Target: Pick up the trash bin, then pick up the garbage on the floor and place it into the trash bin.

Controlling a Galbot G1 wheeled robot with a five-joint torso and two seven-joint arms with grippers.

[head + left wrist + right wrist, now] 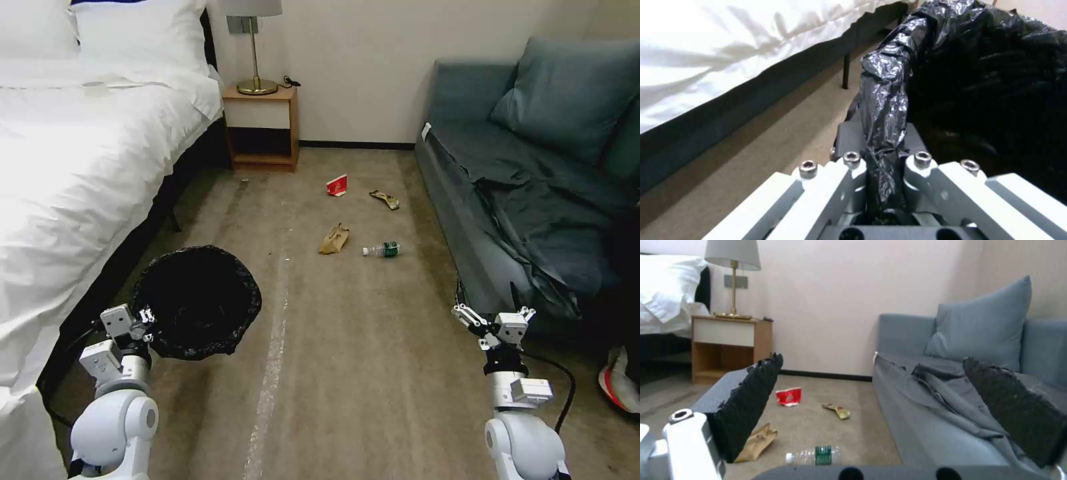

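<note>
The left gripper [882, 173] held the trash bin [197, 300] by its bagged rim at eight o'clock, apparently lifted, while the right gripper [493, 319], fingers wide, held nothing and the garbage [333, 239] lay on the floor at twelve.

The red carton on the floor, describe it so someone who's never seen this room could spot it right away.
Start at the wooden nightstand beside the bed, then look down the carpet toward the blue sofa. Four bits of litter lie there, and the red carton is among the farthest from the robot, nearest the nightstand. It alone is bright red and white; the wrapper beside it is dull yellowish-brown.
</note>
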